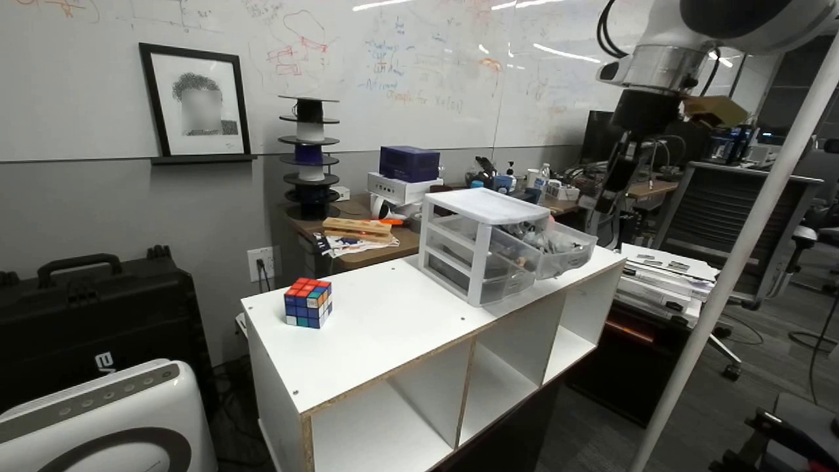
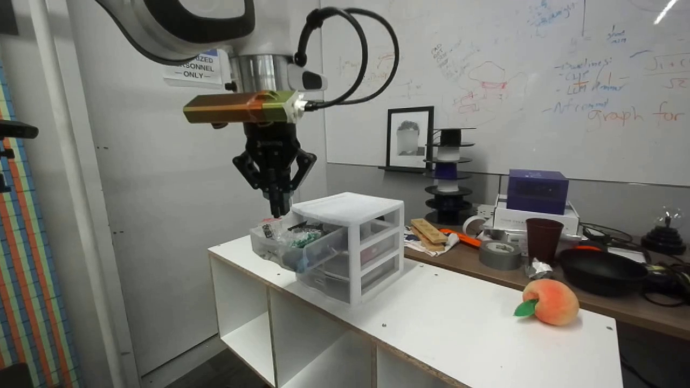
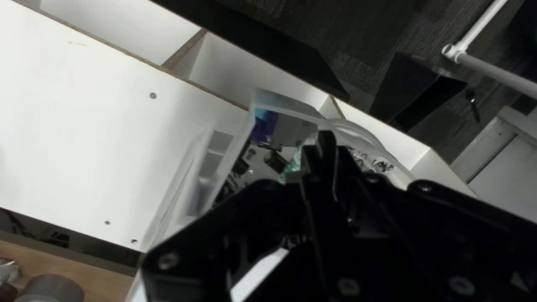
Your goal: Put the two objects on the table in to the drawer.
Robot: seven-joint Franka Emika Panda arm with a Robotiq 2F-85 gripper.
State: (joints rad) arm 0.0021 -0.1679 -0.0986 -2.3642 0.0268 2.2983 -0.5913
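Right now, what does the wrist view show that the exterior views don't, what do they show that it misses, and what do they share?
Only the wrist view shows a white pipe joint.

Only the exterior views show a Rubik's cube and a peach, each on the table and plain in just a single exterior view, plus, in both, the framed picture and the stack of spools.

Shared: that table, the pulled-out drawer and the tool, which looks closed.

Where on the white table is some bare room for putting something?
In an exterior view, bare tabletop lies between drawer unit and peach; in an exterior view, between unit and Rubik's cube. Crowded: the pulled-out drawer and brown desk.
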